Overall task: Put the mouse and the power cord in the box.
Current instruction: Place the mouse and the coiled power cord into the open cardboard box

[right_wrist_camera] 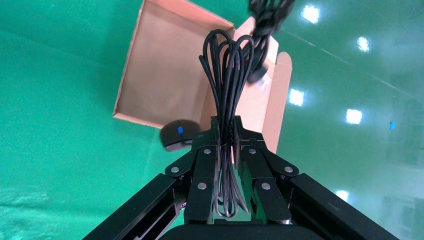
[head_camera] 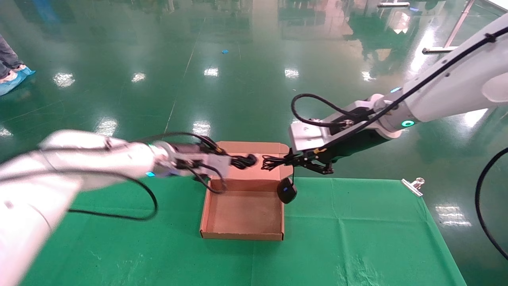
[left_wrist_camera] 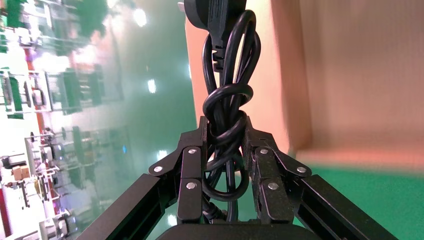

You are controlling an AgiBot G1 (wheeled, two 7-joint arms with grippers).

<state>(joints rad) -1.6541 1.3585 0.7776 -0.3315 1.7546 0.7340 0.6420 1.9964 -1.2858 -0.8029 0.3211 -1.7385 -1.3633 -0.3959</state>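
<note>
— Cardboard first: the box (head_camera: 243,214) sits open on the green-covered desk (head_camera: 357,238), its tray bare, its lid (head_camera: 254,163) standing up at the far side. Neither item is inside yet.

— Where are they?

— Both are in the air. The right hand (right_wrist_camera: 227,147) is pinched on the thin bundled cable of the mouse (head_camera: 286,190), and the mouse dangles below it, just beside the box's right wall, outside the tray. The left hand (left_wrist_camera: 225,145) is pressed together around the knotted coil of the power cord (left_wrist_camera: 227,85), held up near the raised lid with its plug (left_wrist_camera: 212,12) pointing away from the hand.

— What could go wrong?

— I'd worry about three things. The mouse hangs free on its cable, so any sideways move could set it swinging; lowered from this spot, it may catch the wall's edge or land on the cloth instead. Second, the two hands sit close together over the back of the box, so going in together risks a bump or tangled loops. Third, the cord is right by the lid, and a nudge could tip the lid shut or shove the light box across the cloth.

— So?

— One hand at a time seems safer, each centred over the tray before letting go.
</note>
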